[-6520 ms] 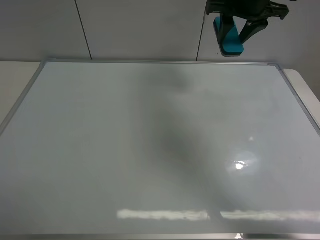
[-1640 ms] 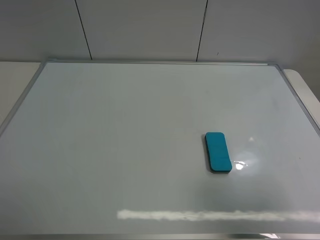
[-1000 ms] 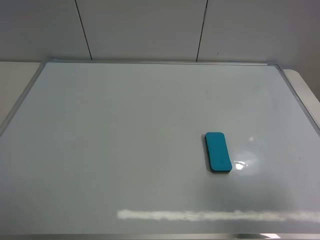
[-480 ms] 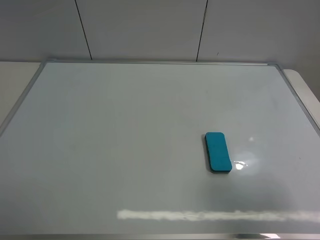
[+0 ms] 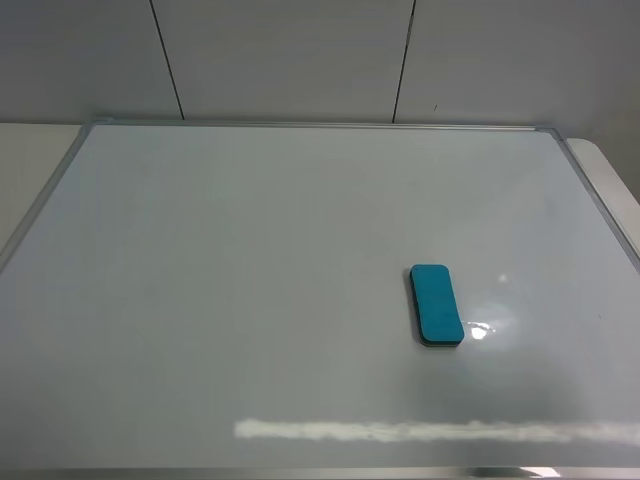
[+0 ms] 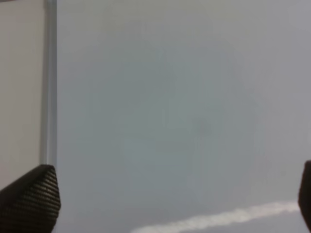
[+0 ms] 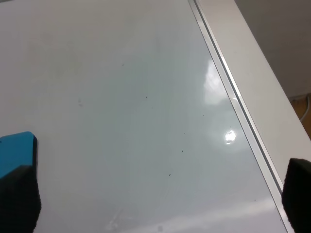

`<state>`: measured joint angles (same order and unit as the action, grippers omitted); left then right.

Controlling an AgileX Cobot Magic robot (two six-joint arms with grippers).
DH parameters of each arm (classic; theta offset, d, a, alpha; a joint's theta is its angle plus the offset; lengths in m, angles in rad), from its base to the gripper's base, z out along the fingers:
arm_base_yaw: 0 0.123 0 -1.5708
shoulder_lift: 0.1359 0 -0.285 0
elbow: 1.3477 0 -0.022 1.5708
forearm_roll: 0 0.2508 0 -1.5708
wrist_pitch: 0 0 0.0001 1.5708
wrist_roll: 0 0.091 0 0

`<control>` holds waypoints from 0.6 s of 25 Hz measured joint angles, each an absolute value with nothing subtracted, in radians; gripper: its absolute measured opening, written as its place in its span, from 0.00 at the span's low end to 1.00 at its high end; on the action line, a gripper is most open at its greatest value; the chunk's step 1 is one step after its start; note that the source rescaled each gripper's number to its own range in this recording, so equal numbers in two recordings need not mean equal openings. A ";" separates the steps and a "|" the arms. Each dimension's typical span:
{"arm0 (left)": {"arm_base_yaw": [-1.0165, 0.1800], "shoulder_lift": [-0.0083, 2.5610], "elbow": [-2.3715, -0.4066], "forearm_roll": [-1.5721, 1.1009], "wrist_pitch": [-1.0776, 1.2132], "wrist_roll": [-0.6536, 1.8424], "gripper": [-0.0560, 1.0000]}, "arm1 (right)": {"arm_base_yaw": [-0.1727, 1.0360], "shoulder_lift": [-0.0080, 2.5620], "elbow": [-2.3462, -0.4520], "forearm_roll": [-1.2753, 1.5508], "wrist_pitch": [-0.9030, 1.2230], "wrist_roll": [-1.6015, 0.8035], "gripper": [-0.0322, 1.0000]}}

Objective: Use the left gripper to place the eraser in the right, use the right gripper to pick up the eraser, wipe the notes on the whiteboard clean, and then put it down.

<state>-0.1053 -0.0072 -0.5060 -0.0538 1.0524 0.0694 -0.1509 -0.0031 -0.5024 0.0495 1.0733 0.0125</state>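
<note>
The teal-blue eraser [image 5: 436, 305] lies flat on the whiteboard [image 5: 250, 280], right of the middle, with its long side running front to back. Nothing touches it. Neither arm shows in the exterior high view. In the left wrist view my left gripper [image 6: 167, 204] hangs open over bare whiteboard [image 6: 170, 97] beside the board's silver frame [image 6: 48, 97]. My right gripper [image 7: 158, 199] is open too, above the whiteboard [image 7: 121, 73], and a corner of the eraser [image 7: 17, 148] shows just beyond one fingertip [image 7: 17, 201]. The notes are not in view; the board looks unmarked.
A grey panelled wall [image 5: 300, 60] rises behind the board. Beige tabletop shows past the left frame [image 5: 30, 150] and the right frame [image 5: 610, 170]. Lamp glare [image 5: 480, 330] sits just right of the eraser. The board's right frame [image 7: 233, 102] runs near my right gripper.
In the oldest frame a gripper held the eraser up at the back right; it now lies on the board and that gripper has left the view. Over the last second nothing moved.
</note>
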 joint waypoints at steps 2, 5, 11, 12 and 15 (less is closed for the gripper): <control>-0.105 -0.007 -0.506 -0.054 1.052 0.069 1.00 | -0.151 -0.003 -0.502 0.050 1.073 0.012 1.00; -0.105 -0.007 -0.506 -0.054 1.052 0.069 1.00 | -0.151 -0.003 -0.502 0.050 1.073 0.012 1.00; -0.104 -0.007 -0.506 -0.054 1.052 0.069 1.00 | -0.151 -0.003 -0.502 0.050 1.073 0.012 1.00; -0.104 -0.007 -0.506 -0.054 1.052 0.069 1.00 | -0.151 -0.003 -0.502 0.050 1.073 0.012 1.00; -0.104 -0.007 -0.506 -0.054 1.052 0.069 1.00 | -0.151 -0.003 -0.502 0.050 1.073 0.012 1.00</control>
<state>-0.1044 -0.0072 -0.5060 -0.0538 1.0524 0.0694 -0.1509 -0.0031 -0.5024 0.0495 1.0733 0.0125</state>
